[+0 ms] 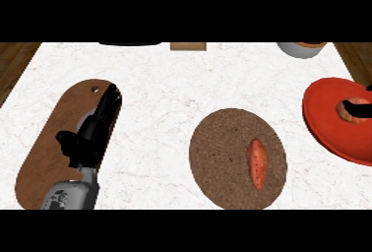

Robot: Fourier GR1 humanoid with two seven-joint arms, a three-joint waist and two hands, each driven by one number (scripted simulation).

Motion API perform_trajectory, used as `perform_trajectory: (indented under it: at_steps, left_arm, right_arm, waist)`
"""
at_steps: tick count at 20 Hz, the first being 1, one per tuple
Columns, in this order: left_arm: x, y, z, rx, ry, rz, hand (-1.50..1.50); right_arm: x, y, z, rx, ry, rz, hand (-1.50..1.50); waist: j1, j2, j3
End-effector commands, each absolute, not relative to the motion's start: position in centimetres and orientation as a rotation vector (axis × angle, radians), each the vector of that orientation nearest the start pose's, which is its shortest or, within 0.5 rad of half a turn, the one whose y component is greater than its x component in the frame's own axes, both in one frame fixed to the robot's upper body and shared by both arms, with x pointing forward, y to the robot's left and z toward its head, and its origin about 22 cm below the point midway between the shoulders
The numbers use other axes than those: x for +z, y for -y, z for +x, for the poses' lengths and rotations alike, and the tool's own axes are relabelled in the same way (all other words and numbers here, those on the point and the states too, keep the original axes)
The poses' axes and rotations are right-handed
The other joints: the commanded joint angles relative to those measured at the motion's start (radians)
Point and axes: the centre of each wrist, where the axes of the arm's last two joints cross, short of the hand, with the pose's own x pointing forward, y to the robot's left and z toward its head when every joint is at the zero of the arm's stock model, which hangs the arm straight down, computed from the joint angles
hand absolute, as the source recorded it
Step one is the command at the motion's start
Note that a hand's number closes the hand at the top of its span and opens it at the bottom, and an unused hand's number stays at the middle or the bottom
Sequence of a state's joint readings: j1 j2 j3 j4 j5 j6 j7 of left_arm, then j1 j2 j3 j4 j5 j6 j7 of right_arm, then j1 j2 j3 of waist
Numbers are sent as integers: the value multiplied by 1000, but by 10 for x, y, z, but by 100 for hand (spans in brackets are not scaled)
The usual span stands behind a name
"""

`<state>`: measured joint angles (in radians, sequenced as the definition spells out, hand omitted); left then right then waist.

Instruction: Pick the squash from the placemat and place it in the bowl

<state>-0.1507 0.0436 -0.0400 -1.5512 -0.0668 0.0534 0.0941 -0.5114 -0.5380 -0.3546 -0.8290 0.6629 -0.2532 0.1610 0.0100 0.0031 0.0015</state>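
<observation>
The squash point(258, 164) lies lengthwise on the round placemat point(225, 147), the red bowl point(327, 123) at right – the left hand point(91, 133) hovers straight-fingered, holding nothing – so close across the squash's narrow width

White speckled counter point(181, 83) with wood point(16, 61) at both sides.

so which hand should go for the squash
Probably right: the squash lies right of centre on the placemat, near the bowl; the left hand sits over the board far left. The right hand barely shows over the bowl.
</observation>
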Motion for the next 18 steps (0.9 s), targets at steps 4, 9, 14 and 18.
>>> perform_trajectory:
  at_steps: [4,9,14,18]
  left_arm:
    - [28,-221,267,-123,1574,44,0]
    - [34,-213,287,-104,1586,60,0]
    - [34,-202,274,-104,1596,49,0]
    - [26,-218,261,-87,1584,82,0]
  right_arm:
    - [26,443,323,139,1297,-1032,-150]
    - [67,447,339,-6,1487,-1088,-150]
    - [85,459,326,-140,1533,-1043,-150]
    - [96,480,290,-205,1545,-956,-150]
  waist:
    - [2,0,0]
    - [-8,-1,-1]
    - [-12,-5,-1]
    - [-24,-9,-2]
